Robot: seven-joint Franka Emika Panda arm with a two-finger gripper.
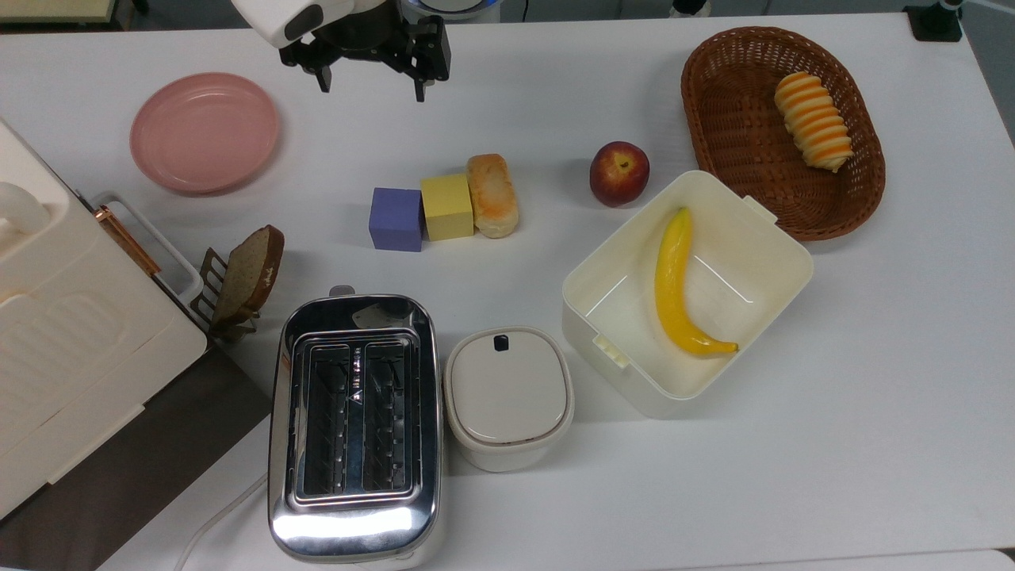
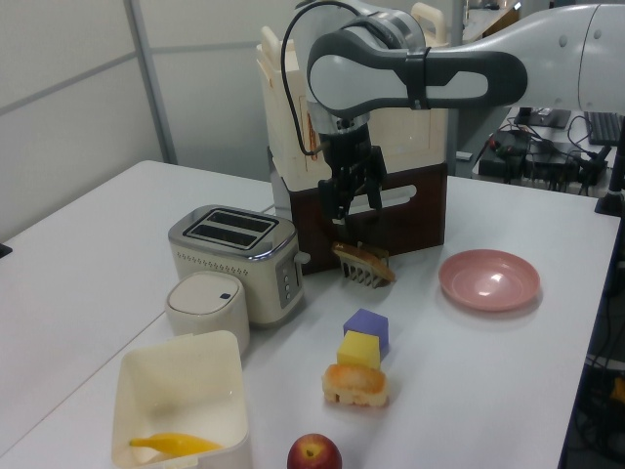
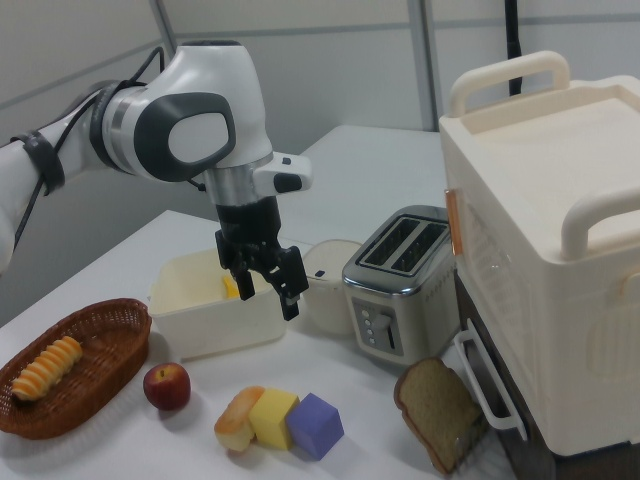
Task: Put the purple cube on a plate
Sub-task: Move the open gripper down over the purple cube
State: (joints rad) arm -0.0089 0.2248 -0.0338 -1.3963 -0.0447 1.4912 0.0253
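Your gripper (image 1: 370, 86) hangs in the air with its two fingers spread apart and nothing between them, near the table's (image 1: 793, 476) far edge in the top view. The purple cube (image 1: 396, 219) sits on the table's middle, well apart from the gripper, touching a yellow cube (image 1: 447, 207) on the top view's right; a bread roll (image 1: 492, 195) lies against that yellow cube's other side, so the three make a short row. The pink plate (image 1: 204, 132) rests on the table toward the far left corner in the top view, with nothing on it, well apart from the purple cube. You can see a peach (image 1: 619, 174) just beyond the row, beside a cream box (image 1: 761, 285) holding a banana (image 1: 676, 284). A wicker basket (image 1: 714, 119) in the far right corner holds a striped pastry (image 1: 813, 120). Along the near edge stand a toaster (image 1: 354, 428) and a small lidded white container (image 1: 508, 397), just beside each other. A slice of bread (image 1: 252, 271) stands in a small rack by the big cream appliance (image 1: 63, 333) at the top view's left edge.
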